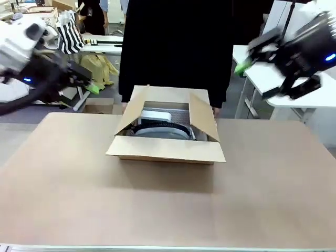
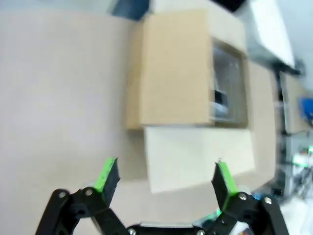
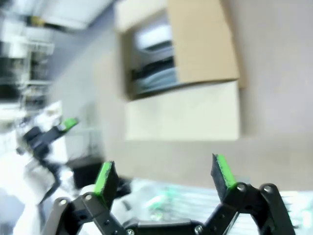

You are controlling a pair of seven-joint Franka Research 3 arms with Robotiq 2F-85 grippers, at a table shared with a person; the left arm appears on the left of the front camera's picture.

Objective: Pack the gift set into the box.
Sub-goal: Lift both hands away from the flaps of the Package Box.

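Note:
The brown box (image 1: 167, 151) stands in the middle of the table with its flaps spread open. Inside lies the gift set (image 1: 157, 125), a white flat piece with a grey rounded item and a dark curved band. My left gripper (image 1: 88, 84) hovers high at the left, well away from the box, and my right gripper (image 1: 245, 62) hovers high at the right. In the left wrist view, the left gripper (image 2: 166, 175) is open and empty off to the left of the box (image 2: 173, 73). The right gripper (image 3: 164, 172) is likewise open off to the right of the box (image 3: 200, 44).
A person in black (image 1: 176, 47) stands right behind the box at the far edge. The brown tabletop (image 1: 157, 210) spreads wide in front of and beside the box. White tables (image 1: 273, 79) stand behind at the right, and clutter at the back left.

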